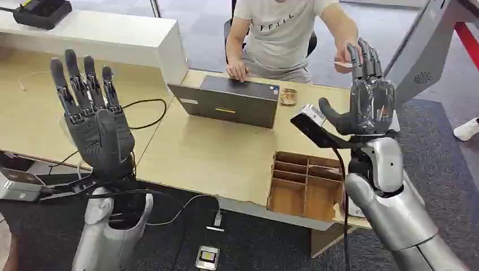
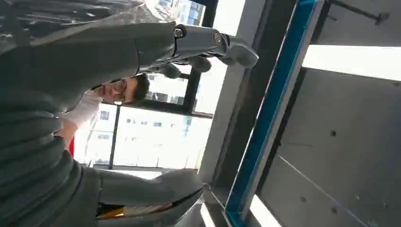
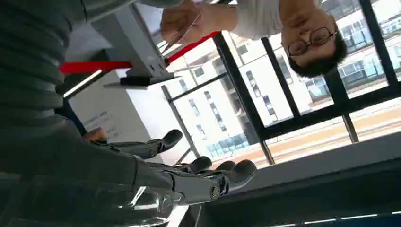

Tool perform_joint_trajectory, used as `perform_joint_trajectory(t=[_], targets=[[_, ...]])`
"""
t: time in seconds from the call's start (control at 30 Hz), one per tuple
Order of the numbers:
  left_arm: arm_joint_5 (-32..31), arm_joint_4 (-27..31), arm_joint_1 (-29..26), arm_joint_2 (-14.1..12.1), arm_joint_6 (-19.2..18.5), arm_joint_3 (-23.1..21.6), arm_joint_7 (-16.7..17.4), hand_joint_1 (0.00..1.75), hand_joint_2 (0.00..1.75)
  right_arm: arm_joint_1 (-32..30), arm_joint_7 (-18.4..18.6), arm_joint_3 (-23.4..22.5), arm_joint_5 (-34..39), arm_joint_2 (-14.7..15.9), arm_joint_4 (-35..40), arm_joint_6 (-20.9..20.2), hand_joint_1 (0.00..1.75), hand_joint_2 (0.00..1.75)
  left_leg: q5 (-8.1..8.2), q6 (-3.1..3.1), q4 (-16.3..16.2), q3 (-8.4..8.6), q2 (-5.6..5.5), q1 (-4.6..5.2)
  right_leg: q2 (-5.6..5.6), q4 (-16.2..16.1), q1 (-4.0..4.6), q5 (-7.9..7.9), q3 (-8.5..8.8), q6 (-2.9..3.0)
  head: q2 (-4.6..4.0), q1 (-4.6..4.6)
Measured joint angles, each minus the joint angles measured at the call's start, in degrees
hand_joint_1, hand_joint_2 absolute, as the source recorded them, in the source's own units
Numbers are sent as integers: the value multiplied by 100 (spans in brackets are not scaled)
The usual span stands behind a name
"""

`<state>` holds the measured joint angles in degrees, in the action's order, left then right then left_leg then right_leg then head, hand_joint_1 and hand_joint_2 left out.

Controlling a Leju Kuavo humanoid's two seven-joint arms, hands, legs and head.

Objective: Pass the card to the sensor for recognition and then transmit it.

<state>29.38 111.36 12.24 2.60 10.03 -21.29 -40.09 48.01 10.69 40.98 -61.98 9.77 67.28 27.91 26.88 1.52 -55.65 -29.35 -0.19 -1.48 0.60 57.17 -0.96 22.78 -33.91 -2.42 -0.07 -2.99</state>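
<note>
Both my hands are raised with fingers spread and nothing in them. My left hand [image 1: 93,113] [image 2: 108,56] is up over the table's left part. My right hand [image 1: 367,96] [image 3: 156,170] stands upright near the far right edge. Just behind its fingertips, a seated person's hand [image 1: 342,52] [image 3: 177,21] holds a small pale card [image 1: 342,64]; I cannot tell whether the card touches my fingers. A dark grey laptop [image 1: 231,101] sits on the wooden table [image 1: 209,152] in front of the person, whose other hand rests at its far corner.
A wooden compartment tray [image 1: 305,183] is set at the table's near right edge. A small brown item [image 1: 288,97] lies beside the laptop. A white shelf [image 1: 113,34] runs along the far left, cables trail over the table's left side, and a grey machine [image 1: 423,51] stands at right.
</note>
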Motion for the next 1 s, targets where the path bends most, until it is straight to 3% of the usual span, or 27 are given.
perform_joint_trajectory(t=[0.27,0.5,0.87,0.9,0.93,1.0], targets=[[22,-2,16,9,-81,-7,0,0,175,747,302,94,-849,-26,-1024,-403,0,175,0,0,0,-2,-2,0,-1,0,0,0,0,0,0,-2],[63,-2,43,35,-112,-13,0,0,175,1300,361,343,-1640,-266,-2000,-876,0,175,0,0,0,-3,-2,-1,-1,1,0,0,-1,0,0,-2],[9,0,17,138,-147,-4,0,0,175,1604,230,717,-1896,-713,-2899,-1113,0,175,0,0,0,-4,-5,-1,-2,1,0,0,-1,0,0,-2],[4,0,10,144,-155,-4,0,0,175,1608,236,745,-1893,-739,-2977,-1115,33,175,0,0,-1,-4,-4,-1,-2,1,0,0,-1,0,0,0],[-9,0,3,155,-164,-2,0,0,175,1608,249,765,-1891,-752,-3034,-1122,148,175,0,0,-1,-4,-4,-1,-2,1,0,0,-2,0,0,0],[-18,0,-12,168,-164,0,0,0,175,1615,295,795,-1869,-758,-3128,-1122,155,175,0,0,-1,-3,-4,0,-2,1,0,0,-2,0,0,0]])
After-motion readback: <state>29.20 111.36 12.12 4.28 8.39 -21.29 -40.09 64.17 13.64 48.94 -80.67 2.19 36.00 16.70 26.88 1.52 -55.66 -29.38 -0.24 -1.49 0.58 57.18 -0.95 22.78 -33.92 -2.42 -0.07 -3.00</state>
